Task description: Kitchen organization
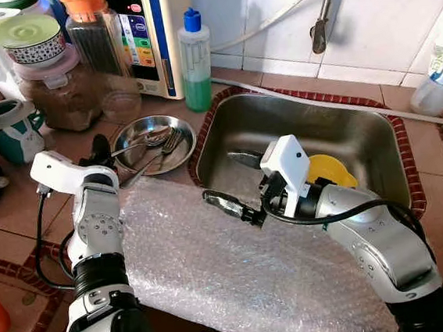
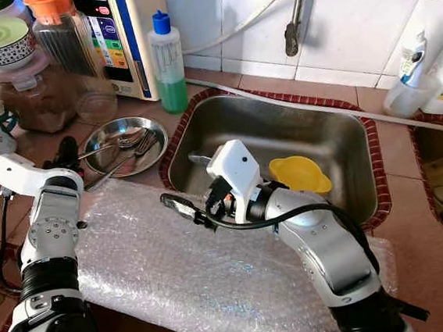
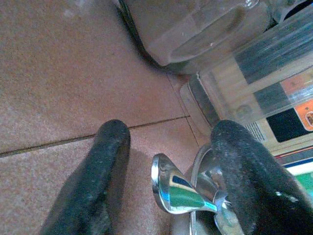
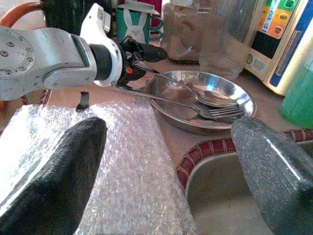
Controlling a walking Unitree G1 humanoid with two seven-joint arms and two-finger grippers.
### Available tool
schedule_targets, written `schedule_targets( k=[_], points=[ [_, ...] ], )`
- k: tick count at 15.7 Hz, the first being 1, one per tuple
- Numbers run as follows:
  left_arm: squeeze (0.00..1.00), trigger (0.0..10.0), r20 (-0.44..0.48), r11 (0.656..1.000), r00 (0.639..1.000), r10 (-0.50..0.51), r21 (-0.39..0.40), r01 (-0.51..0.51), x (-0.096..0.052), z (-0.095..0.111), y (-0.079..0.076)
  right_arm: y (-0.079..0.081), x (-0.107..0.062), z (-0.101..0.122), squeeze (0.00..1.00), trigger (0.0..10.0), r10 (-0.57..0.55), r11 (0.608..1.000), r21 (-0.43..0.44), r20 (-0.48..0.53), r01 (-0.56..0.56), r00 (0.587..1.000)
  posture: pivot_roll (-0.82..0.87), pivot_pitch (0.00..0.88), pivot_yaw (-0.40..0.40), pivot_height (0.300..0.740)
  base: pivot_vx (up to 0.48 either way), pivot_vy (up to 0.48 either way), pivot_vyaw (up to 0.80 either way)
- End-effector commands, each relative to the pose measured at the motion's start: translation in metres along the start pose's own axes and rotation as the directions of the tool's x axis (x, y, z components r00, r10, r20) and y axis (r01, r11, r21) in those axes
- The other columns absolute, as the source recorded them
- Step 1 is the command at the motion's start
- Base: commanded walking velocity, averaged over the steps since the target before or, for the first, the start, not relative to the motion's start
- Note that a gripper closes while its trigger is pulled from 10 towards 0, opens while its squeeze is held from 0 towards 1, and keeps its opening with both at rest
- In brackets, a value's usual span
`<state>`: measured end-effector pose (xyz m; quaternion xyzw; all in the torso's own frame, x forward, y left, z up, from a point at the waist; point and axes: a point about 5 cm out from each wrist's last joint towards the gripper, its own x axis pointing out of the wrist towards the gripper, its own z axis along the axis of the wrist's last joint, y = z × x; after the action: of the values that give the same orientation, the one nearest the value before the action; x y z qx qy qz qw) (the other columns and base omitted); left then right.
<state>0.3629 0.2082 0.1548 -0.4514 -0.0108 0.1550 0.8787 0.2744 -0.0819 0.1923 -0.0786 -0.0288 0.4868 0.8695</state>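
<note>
Spoon point(image 1: 150, 141) and fork point(image 1: 161, 152) in steel dish point(image 1: 180, 156): light, rigid, slippery; grasp by handles. Left gripper point(image 1: 99, 152) spread around handle ends; right gripper point(image 1: 235, 182) parted, empty.

Both arms were silver with black joint bands, round screwed caps and black cables; white camera housings sat above each black two-fingered tool: left tool point(image 1: 98, 150), right tool point(image 1: 231, 182).

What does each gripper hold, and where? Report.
Nothing is held. Left gripper is open around the spoon handle's end; right gripper is open, empty.
</note>
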Motion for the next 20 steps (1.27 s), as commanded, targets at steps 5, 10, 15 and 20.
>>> schedule_targets(
  k=[5, 10, 15, 20],
  points=[
    [0.00, 0.0, 0.001, 0.999, 1.000, 0.017, -0.045, -0.017, 0.000, 0.005, -0.003, 0.003, 0.001, 0.003, 0.00, 10.0, 0.017, 0.999, -0.028, 0.008, -0.017, 1.000, -0.01, 0.125, 0.019, 0.740, 0.000, 0.000, 0.00],
    [0.00, 0.0, -0.007, 0.998, 0.999, 0.051, -0.040, -0.051, 0.001, 0.007, 0.001, 0.002, 0.002, 0.003, 0.00, 10.0, 0.015, 0.999, -0.029, 0.012, -0.015, 1.000, -0.01, 0.119, 0.018, 0.740, 0.000, 0.000, 0.00],
    [0.00, 0.0, 0.000, 0.998, 0.998, 0.070, 0.000, -0.070, 0.000, 0.008, 0.004, 0.001, 0.002, 0.003, 0.00, 10.0, 0.014, 0.999, -0.033, 0.012, -0.014, 1.000, 0.00, 0.118, 0.017, 0.740, 0.000, 0.000, 0.00],
    [0.00, 0.0, 0.070, 0.994, 0.994, 0.080, 0.072, -0.085, 0.000, 0.019, 0.005, 0.000, 0.002, 0.003, 0.00, 10.0, 0.013, 0.999, -0.036, 0.010, -0.012, 1.000, -0.01, 0.120, 0.013, 0.740, 0.000, 0.000, 0.00]
  ],
)
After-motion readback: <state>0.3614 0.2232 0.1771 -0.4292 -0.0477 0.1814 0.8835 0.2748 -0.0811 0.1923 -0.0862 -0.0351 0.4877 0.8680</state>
